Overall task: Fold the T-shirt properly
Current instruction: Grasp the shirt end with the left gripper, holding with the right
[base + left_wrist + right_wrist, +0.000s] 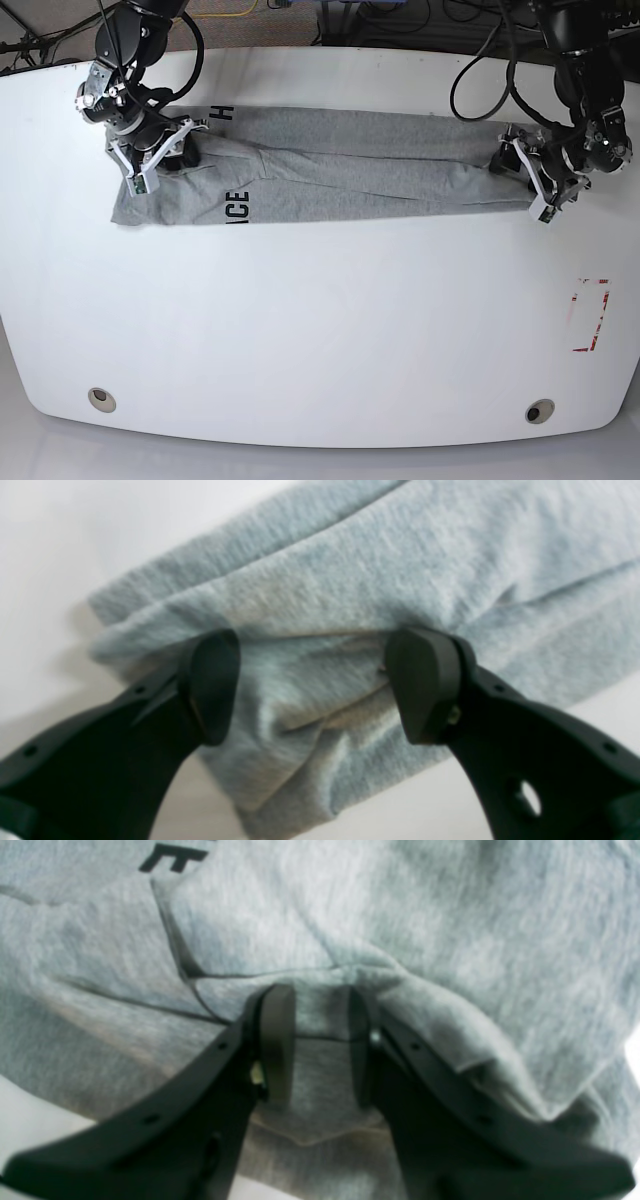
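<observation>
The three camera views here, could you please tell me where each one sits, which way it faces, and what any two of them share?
Left wrist: rides that arm, looking past the left hand, fingers wide apart, onto a bunched end of the T-shirt.
Right wrist: behind the right hand, facing cloth held between narrowly parted fingers; dark lettering above.
Base: high above the white table, looking down on both arms.
Shared: the T-shirt appears in all; base shows the left hand and right hand.

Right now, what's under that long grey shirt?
The T-shirt lies on the white table, folded into a long band, cloth over cloth. The left fingers stand apart at one end; the right fingers sit closer on a fold. Anything beneath is covered.
</observation>
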Tool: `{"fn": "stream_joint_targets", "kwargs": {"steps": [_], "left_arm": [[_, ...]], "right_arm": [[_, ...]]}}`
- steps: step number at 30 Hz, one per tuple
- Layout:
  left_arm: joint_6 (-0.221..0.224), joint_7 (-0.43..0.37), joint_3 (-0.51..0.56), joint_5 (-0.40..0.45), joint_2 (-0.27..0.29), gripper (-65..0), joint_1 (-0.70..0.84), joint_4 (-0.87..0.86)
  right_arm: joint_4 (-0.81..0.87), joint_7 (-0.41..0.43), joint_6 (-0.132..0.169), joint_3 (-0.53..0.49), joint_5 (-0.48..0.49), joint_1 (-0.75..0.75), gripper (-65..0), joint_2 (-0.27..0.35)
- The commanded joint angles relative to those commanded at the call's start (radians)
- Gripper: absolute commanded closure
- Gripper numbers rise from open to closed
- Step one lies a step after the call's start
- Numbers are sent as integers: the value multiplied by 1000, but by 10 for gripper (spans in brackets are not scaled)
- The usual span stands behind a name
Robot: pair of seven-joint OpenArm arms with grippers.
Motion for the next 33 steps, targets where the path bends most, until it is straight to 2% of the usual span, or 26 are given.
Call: {"fn": "stream_joint_targets", "kwargs": {"steps": [5, 9, 13, 33], "left_arm": [[0, 0, -89, -140, -23, -454, 20, -25], [0, 0, -155, -203, -26, -454, 49, -57], [0, 0, -178, -209, -52, -456, 63, -110], [0, -2, -173, -210, -44, -453, 58, -322]], "right_arm": [[0, 0, 0, 0, -2, -2, -182, -3], [0, -2, 0, 0, -2, -2, -182, -3], [0, -2, 0, 0, 0, -3, -182, -3], [0, -2, 0, 0, 2, -2, -182, -5]]}}
